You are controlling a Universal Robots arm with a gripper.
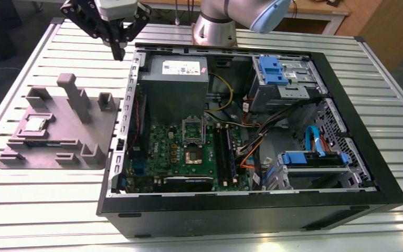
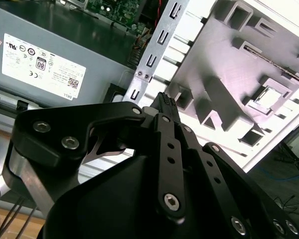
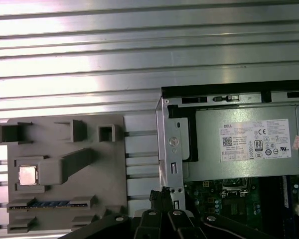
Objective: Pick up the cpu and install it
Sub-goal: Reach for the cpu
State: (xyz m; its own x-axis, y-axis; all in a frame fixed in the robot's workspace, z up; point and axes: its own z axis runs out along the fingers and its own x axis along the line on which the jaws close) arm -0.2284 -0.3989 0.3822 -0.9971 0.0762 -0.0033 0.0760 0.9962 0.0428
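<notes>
Black fingers point(image 2: 165, 103) are held together, seemingly empty, near the white-labelled grey box point(image 3: 209, 164). The cpu point(image 1: 34, 124) is seated in the grey tray point(image 1: 93, 152) on the counter point(image 1: 48, 210), well apart.

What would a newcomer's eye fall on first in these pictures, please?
The open computer case dominates the exterior view, its green motherboard exposed. At the exterior view's left lies a grey tray with the cpu seated in a pocket. The black claw hangs shut and empty above the case's far corner on that side.
</notes>
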